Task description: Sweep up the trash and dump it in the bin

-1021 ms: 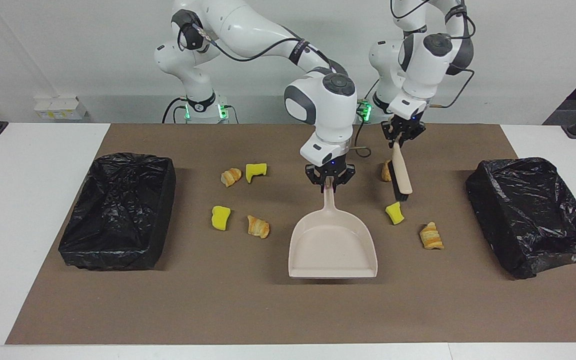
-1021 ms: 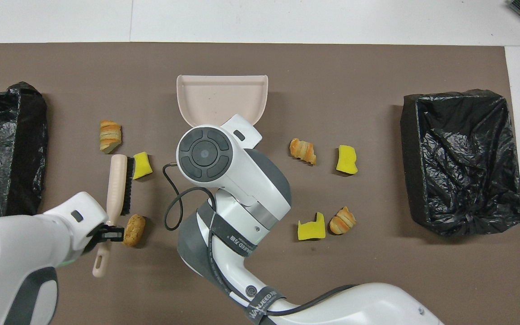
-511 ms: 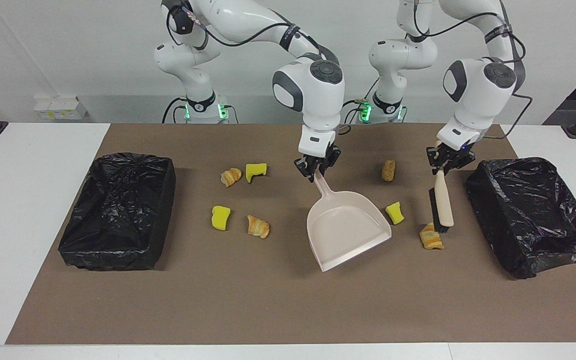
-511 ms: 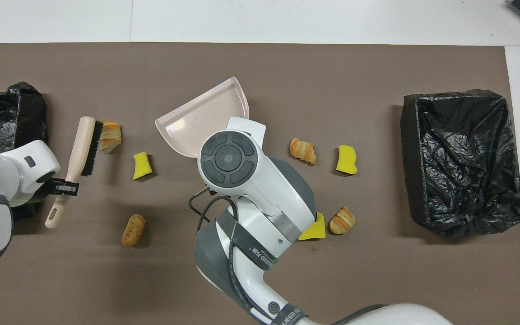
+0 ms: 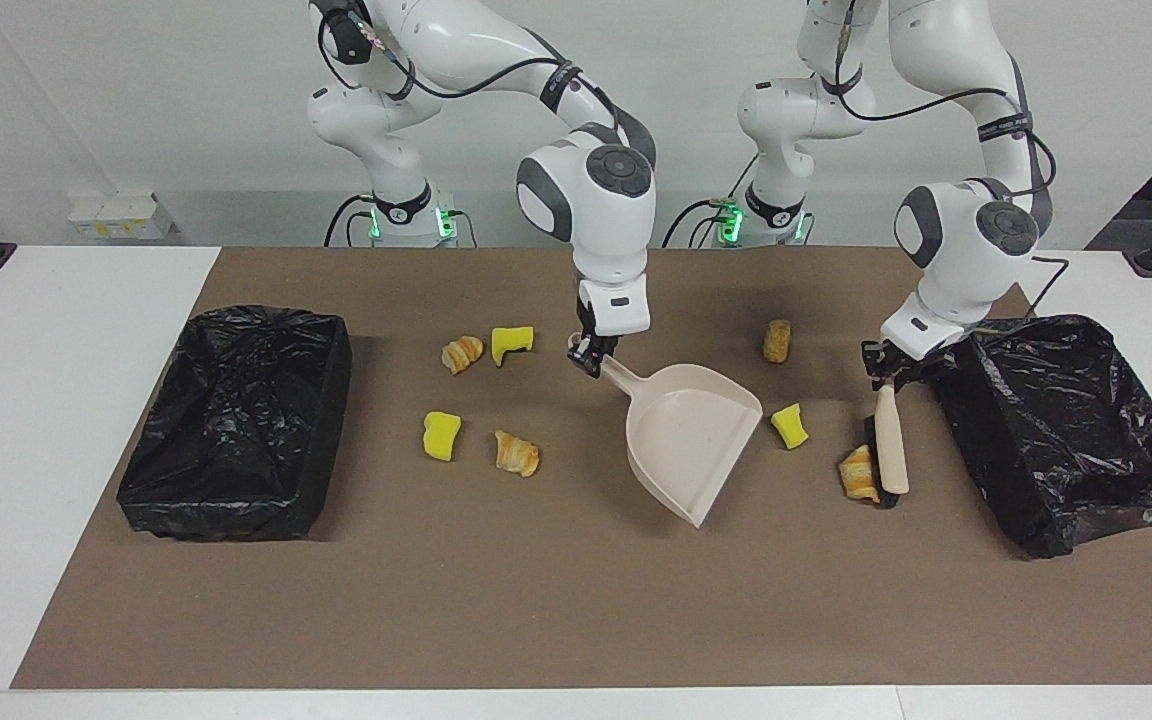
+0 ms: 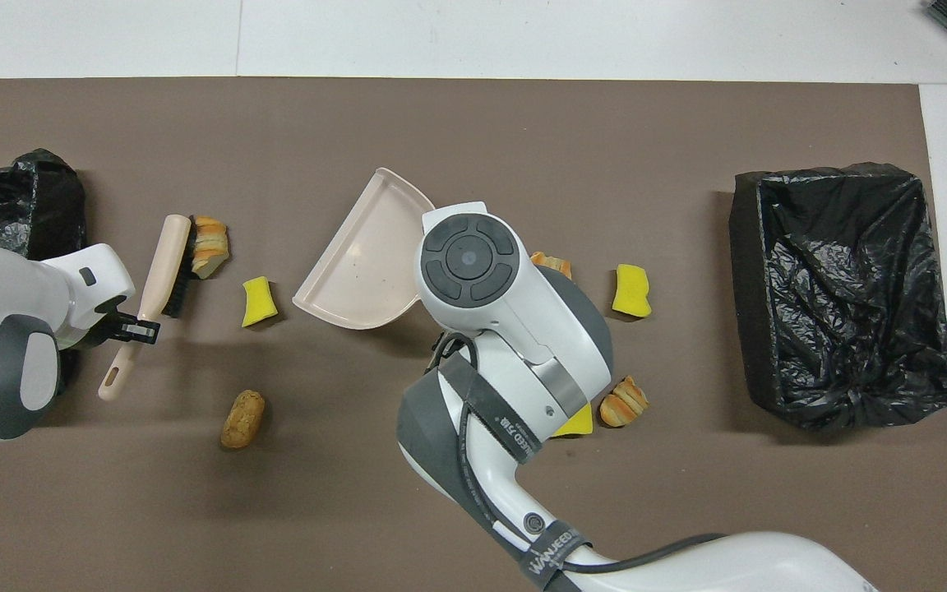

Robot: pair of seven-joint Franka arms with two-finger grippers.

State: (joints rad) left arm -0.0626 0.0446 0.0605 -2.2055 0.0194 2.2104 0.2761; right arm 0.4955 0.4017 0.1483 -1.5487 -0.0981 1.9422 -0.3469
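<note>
My right gripper (image 5: 591,356) is shut on the handle of the beige dustpan (image 5: 691,435), whose mouth faces the left arm's end; its pan (image 6: 358,255) shows from above. My left gripper (image 5: 896,366) is shut on the beige brush (image 5: 891,450), whose bristles touch a croissant piece (image 5: 856,472). A yellow sponge (image 5: 789,424) lies between that piece and the pan's mouth. A brown bread piece (image 5: 777,341) lies nearer the robots. Two sponges (image 5: 512,342) (image 5: 441,435) and two croissants (image 5: 462,353) (image 5: 516,453) lie toward the right arm's end.
A black-lined bin (image 5: 1066,430) stands at the left arm's end, close to the brush. A second black-lined bin (image 5: 236,420) stands at the right arm's end. A brown mat (image 5: 536,600) covers the table.
The right gripper turned the dustpan's mouth toward the left arm's end. The left gripper carried the brush from the bread piece to the croissant by the bin and nudged it.
</note>
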